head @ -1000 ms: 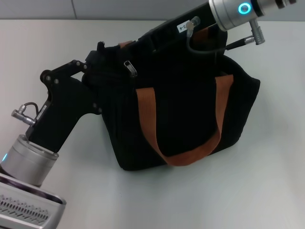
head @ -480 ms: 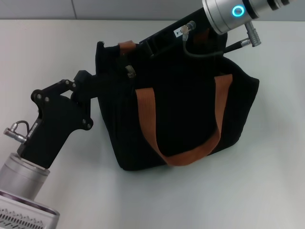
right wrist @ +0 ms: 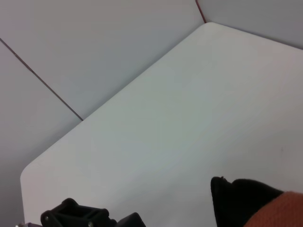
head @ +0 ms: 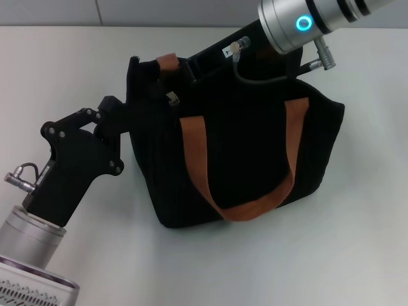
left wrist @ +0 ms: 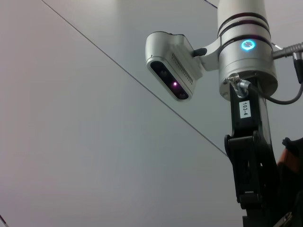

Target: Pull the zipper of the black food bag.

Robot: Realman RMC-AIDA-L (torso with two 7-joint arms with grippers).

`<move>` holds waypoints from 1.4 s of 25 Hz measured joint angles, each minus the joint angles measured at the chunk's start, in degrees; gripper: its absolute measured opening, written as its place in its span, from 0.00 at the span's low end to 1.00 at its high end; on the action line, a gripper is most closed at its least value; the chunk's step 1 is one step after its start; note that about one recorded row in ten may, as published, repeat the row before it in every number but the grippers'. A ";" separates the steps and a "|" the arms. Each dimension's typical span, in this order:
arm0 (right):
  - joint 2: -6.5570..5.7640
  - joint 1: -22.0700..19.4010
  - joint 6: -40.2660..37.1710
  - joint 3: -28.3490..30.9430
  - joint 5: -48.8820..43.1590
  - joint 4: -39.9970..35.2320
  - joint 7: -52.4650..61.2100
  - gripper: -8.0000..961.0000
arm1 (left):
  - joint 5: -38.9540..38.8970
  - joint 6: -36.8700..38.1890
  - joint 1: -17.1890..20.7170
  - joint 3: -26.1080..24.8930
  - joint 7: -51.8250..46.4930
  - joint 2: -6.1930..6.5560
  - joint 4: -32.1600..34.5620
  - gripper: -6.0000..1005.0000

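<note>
The black food bag (head: pixel 242 159) stands in the middle of the white table, its two orange-brown handles on the near and far sides. The small silver zipper pull (head: pixel 171 97) hangs at the bag's top near its left end. My left gripper (head: pixel 120 116) is at the bag's left end wall, just below the top corner, touching or nearly touching the fabric. My right gripper (head: pixel 194 64) reaches in from the upper right and lies along the bag's top. Its tip is lost against the black fabric beside the far handle. The right arm also shows in the left wrist view (left wrist: pixel 248 156).
The white table (head: pixel 357 242) runs all around the bag, with a grey wall behind it. The right arm's cable loop (head: pixel 255 73) hangs over the bag's top. The right wrist view shows the table's far corner (right wrist: pixel 203 26) and a bit of the bag (right wrist: pixel 241 198).
My left gripper has drawn back down and to the left, off the bag's top left corner, and now holds still. My right arm has shifted left along the bag's top. The bag's left end stands straighter.
</note>
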 joint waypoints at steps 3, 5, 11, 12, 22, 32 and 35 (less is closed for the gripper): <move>0.10 0.27 0.44 0.00 0.23 0.80 -0.21 0.38 | 0.00 0.00 0.01 0.00 0.00 0.00 -0.03 0.01; 0.15 0.41 0.50 0.00 0.29 0.92 -0.30 0.37 | 0.00 0.00 0.01 0.00 -0.01 0.00 -0.07 0.01; 0.18 0.59 0.53 0.00 0.46 1.70 -2.02 0.30 | 0.00 0.01 0.01 0.00 -0.21 0.00 -0.09 0.01; 0.20 0.60 0.54 0.00 0.51 1.79 -2.45 0.28 | 0.00 0.02 0.00 0.00 -0.23 0.00 -0.09 0.01; 0.14 -1.21 0.43 0.13 5.04 1.34 -7.83 0.02 | 0.01 0.02 0.30 -0.08 -0.20 0.00 -0.09 0.01; 0.03 -5.21 -0.10 0.35 5.25 -2.50 -8.56 0.01 | 0.01 0.02 0.76 -0.08 -0.15 0.00 -0.08 0.01; 0.04 -6.79 -0.37 0.43 5.26 -3.60 -8.55 0.01 | 0.00 0.02 0.77 -0.08 -0.13 0.00 -0.08 0.01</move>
